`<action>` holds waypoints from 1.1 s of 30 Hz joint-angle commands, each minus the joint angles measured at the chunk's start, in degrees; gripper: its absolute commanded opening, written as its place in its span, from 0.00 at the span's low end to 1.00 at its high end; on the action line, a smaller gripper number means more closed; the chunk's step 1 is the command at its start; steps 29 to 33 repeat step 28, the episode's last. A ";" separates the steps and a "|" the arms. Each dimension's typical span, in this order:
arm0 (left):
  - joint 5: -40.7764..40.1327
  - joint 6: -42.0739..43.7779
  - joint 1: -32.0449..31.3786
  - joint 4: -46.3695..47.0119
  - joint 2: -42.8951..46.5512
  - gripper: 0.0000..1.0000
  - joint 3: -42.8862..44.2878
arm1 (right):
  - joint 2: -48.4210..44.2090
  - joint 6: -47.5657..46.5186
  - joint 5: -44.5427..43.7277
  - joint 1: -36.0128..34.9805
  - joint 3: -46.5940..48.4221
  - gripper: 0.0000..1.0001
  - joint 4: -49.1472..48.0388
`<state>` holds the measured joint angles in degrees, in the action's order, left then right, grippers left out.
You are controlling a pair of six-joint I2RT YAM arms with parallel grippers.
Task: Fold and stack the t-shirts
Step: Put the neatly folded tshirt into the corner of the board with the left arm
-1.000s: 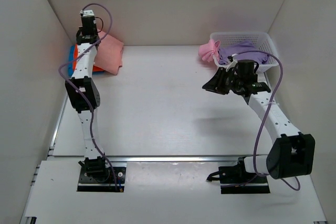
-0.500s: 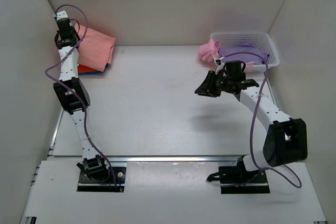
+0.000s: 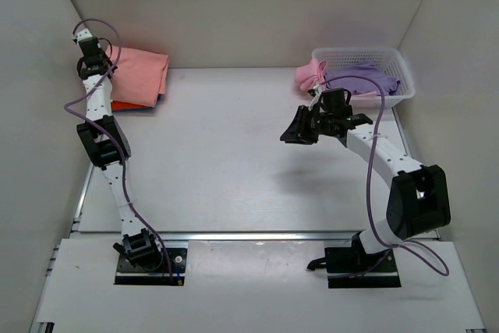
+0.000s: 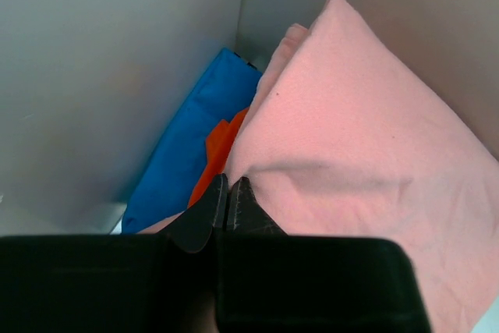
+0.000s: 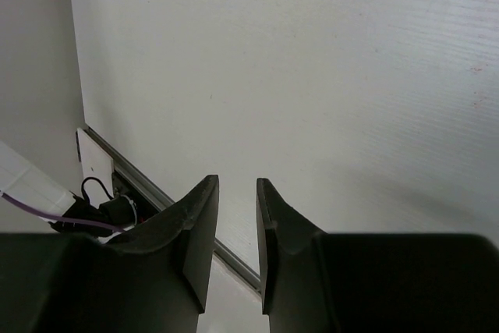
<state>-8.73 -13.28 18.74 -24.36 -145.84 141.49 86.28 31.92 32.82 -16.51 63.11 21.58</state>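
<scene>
A folded salmon-pink t-shirt (image 3: pixel 140 76) lies on top of an orange t-shirt (image 3: pixel 125 104) and a blue one in the far left corner. In the left wrist view the salmon shirt (image 4: pixel 366 161) covers the orange (image 4: pixel 218 154) and blue (image 4: pixel 191 146) shirts. My left gripper (image 3: pixel 100 70) (image 4: pixel 228 185) is shut on the salmon shirt's left edge. A lavender t-shirt (image 3: pixel 362 76) fills the white basket (image 3: pixel 390 56), and a brighter pink t-shirt (image 3: pixel 308 74) hangs over its left side. My right gripper (image 3: pixel 287 136) (image 5: pixel 236 185) is open and empty above the bare table, left of the basket.
White walls close in the table on the left, back and right; the stack sits against the left and back walls. A metal rail (image 5: pixel 156 193) runs along the table's near edge by the arm bases.
My left gripper has carried the salmon shirt left, and still holds its left edge up over the stack. My right gripper has moved left, away from the basket.
</scene>
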 commanded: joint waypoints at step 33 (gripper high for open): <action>18.57 -5.97 -17.78 -4.29 54.60 0.99 -65.98 | -15.61 -5.38 -14.97 -3.08 -6.42 0.47 7.41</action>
